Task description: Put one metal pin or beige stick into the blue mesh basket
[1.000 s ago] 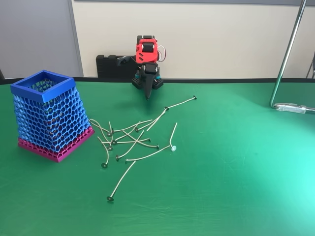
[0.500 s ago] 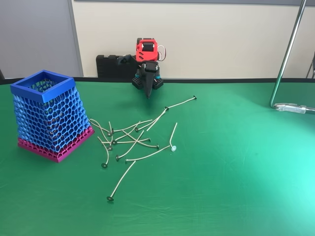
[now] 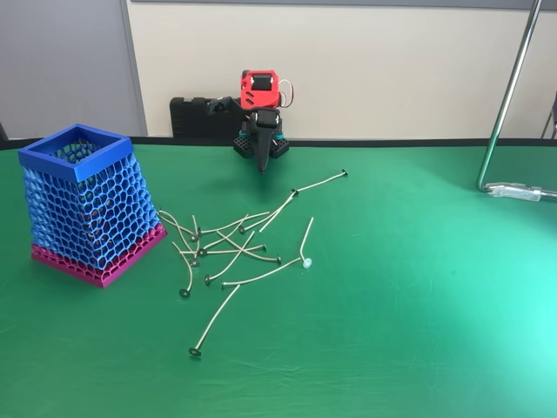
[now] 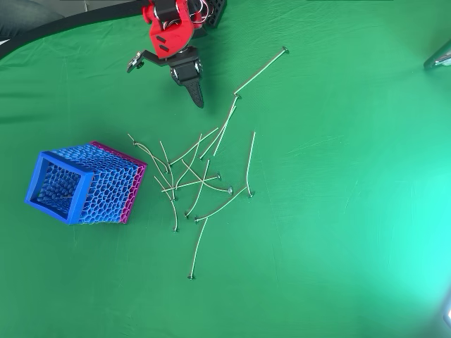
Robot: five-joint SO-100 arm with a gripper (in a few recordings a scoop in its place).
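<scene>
The gripper [image 4: 197,98] hangs closed and empty near the arm's base, tip down and well behind the pins [image 4: 201,176], which suggests no pick has begun. About a dozen pins, tangled and hard to count exactly, lie loose on the table [image 3: 418,287]; one basket [image 3: 83,205] stands just left of them in the fixed view.

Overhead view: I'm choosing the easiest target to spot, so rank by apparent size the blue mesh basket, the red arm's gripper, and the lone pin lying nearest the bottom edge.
1. blue mesh basket
2. gripper
3. lone pin, long but very thin
</scene>
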